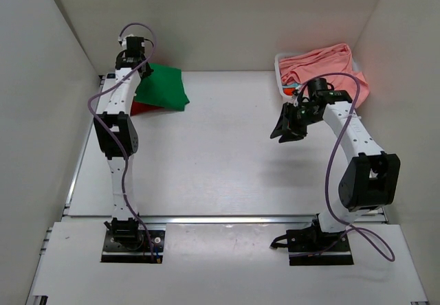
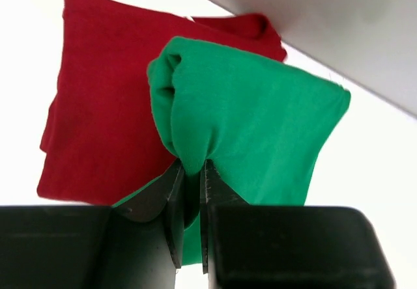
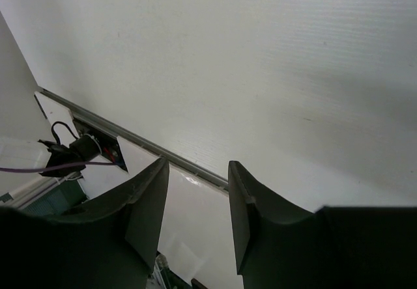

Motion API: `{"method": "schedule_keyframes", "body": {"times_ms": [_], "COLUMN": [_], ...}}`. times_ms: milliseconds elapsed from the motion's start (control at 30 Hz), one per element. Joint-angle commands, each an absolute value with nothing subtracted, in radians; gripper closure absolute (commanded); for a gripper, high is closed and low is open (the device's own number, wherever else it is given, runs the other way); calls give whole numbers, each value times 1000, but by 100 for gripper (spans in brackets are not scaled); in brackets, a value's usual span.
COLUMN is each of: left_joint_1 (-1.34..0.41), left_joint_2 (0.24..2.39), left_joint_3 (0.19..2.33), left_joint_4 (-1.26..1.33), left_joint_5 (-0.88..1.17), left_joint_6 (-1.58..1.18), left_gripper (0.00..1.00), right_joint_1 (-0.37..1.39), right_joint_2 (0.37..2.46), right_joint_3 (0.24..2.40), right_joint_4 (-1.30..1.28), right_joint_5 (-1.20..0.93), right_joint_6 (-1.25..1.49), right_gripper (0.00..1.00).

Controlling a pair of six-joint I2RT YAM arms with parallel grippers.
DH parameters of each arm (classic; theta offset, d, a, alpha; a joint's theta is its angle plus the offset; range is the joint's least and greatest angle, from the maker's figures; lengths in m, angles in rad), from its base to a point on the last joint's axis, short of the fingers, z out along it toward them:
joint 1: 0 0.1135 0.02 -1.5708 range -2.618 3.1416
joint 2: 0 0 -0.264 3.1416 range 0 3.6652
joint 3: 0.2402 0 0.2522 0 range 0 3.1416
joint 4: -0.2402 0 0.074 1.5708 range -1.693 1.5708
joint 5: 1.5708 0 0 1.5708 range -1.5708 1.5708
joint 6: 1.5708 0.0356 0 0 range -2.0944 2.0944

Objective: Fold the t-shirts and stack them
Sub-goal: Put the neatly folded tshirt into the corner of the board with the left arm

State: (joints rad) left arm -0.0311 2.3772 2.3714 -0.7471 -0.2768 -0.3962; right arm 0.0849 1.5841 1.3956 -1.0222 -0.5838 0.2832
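The green t-shirt (image 2: 260, 126) is seen folded on top of the dark red t-shirt (image 2: 98, 120), at the far left of the table (image 1: 220, 161), close against the back wall. A bunched fold of its left edge is pinched between the closed jaws of the left gripper (image 2: 193, 172). The salmon pink t-shirt (image 1: 323, 68) is heaped unfolded at the far right, apparently in a basket (image 1: 278, 71), of which little more than a strip of white rim can be made out. The right gripper (image 3: 197, 172) is held above bare table, its jaws moderately apart with nothing between them. If the left arm is lifted before the pinch is released, the green fold could be dragged open and the red shirt beneath pulled askew.
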Motion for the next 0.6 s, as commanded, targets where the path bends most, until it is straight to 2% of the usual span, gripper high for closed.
{"method": "schedule_keyframes", "body": {"times_ms": [0, 400, 433, 467, 500, 533, 567], "left_joint_1": [29, 138, 137, 144, 147, 158, 161], "left_joint_2": [2293, 2465, 2482, 2496, 2512, 2520, 2523], "left_joint_3": [2367, 2393, 2413, 2421, 2442, 2459, 2482], "left_joint_4": [-660, -670, -695, -715, -713, -709, -709], "left_joint_5": [-270, -247, -259, -247, -244, -218, -184], "left_joint_6": [-452, -604, -606, -609, -612, -603, -600], "left_gripper": [100, 100, 97, 76, 61, 27, 20], "right_joint_1": [92, 97, 100, 98, 100, 101, 104], "right_joint_2": [1595, 1647, 1654, 1660, 1666, 1666, 1672], "right_joint_3": [1442, 1485, 1492, 1493, 1494, 1493, 1494], "right_joint_4": [-1063, -1134, -1132, -1132, -1134, -1129, -1129], "right_joint_5": [-572, -542, -549, -549, -546, -546, -554], "right_joint_6": [272, 244, 245, 244, 253, 249, 249], "right_gripper": [61, 61, 61, 61, 62, 61, 62]}}
